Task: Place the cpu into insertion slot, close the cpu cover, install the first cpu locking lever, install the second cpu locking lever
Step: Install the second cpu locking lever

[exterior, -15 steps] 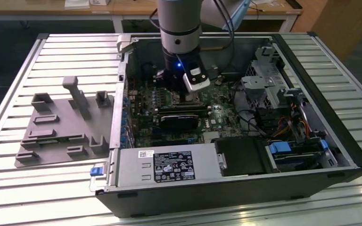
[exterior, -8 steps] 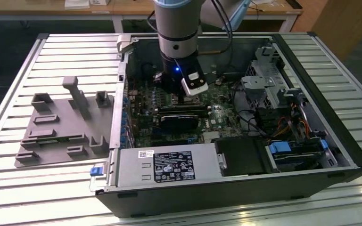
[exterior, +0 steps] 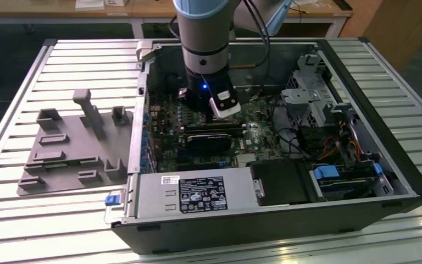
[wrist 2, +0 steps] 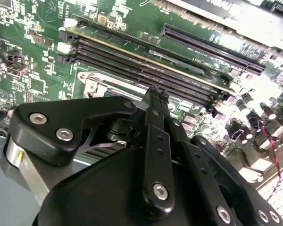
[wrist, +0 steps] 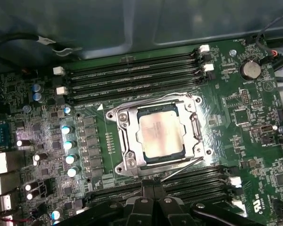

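One open computer case [exterior: 387,181] sits on my slatted table [exterior: 20,214], and to the exterior view's left of it lies a grey fixture plate [exterior: 64,159] with upright blocks. Inside the case I see the green motherboard [exterior: 167,148], with the arm's gripper [exterior: 212,113] reaching down over it, a power supply [exterior: 193,192] along the near wall and drive bays [exterior: 328,115] to the exterior view's right. In the first wrist view, the cpu [wrist: 159,131] lies flat in the insertion slot [wrist: 126,118], its silver-grey top shiny and square. Around it the cpu cover [wrist: 196,129] is down, framing the chip, and thin wire levers [wrist: 179,168] run along its edges. Memory slots [wrist: 132,77] lie on both sides. My gripper's fingers [wrist 2: 155,117] are pressed together, holding nothing, above the board.
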Tool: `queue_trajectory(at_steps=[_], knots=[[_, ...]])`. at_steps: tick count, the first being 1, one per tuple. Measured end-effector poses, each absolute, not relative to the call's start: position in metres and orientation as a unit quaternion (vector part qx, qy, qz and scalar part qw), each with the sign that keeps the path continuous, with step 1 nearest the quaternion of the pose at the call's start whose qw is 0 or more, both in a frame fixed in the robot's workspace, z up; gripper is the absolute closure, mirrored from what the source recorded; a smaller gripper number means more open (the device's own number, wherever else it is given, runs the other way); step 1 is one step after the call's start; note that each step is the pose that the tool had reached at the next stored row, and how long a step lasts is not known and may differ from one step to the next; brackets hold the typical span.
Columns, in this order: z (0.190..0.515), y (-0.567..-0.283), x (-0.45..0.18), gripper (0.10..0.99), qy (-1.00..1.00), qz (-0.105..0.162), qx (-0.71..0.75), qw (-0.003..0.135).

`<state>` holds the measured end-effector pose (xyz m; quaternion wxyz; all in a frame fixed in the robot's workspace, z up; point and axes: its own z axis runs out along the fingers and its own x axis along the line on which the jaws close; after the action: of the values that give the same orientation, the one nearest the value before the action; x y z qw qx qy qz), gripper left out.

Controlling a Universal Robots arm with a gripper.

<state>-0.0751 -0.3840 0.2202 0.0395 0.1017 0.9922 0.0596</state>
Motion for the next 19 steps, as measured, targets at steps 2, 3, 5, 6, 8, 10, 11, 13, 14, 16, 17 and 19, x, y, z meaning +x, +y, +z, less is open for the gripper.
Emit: queue_trajectory(at_steps=[2, 3, 5, 6, 8, 10, 11, 13, 14, 16, 17, 19], knots=[[0.22, -0.387, -0.076, 0.98, 0.992, 0.063, 0.101, 0.039], [0.219, -0.388, -0.076, 0.98, 0.992, 0.065, 0.101, 0.039], [0.218, -0.39, -0.077, 0.98, 0.992, 0.069, 0.101, 0.038], [0.217, -0.39, -0.078, 0.98, 0.992, 0.071, 0.101, 0.038], [0.216, -0.391, -0.079, 0.98, 0.991, 0.077, 0.1, 0.037], [0.214, -0.391, -0.081, 0.98, 0.991, 0.086, 0.099, 0.036], [0.214, -0.391, -0.081, 0.98, 0.99, 0.091, 0.098, 0.036], [0.213, -0.392, -0.083, 0.98, 0.99, 0.097, 0.097, 0.035], [0.212, -0.392, -0.084, 0.98, 0.99, 0.099, 0.097, 0.035], [0.21, -0.393, -0.085, 0.98, 0.989, 0.104, 0.096, 0.034], [0.21, -0.394, -0.086, 0.98, 0.989, 0.107, 0.096, 0.034], [0.208, -0.395, -0.088, 0.98, 0.988, 0.113, 0.096, 0.034]])
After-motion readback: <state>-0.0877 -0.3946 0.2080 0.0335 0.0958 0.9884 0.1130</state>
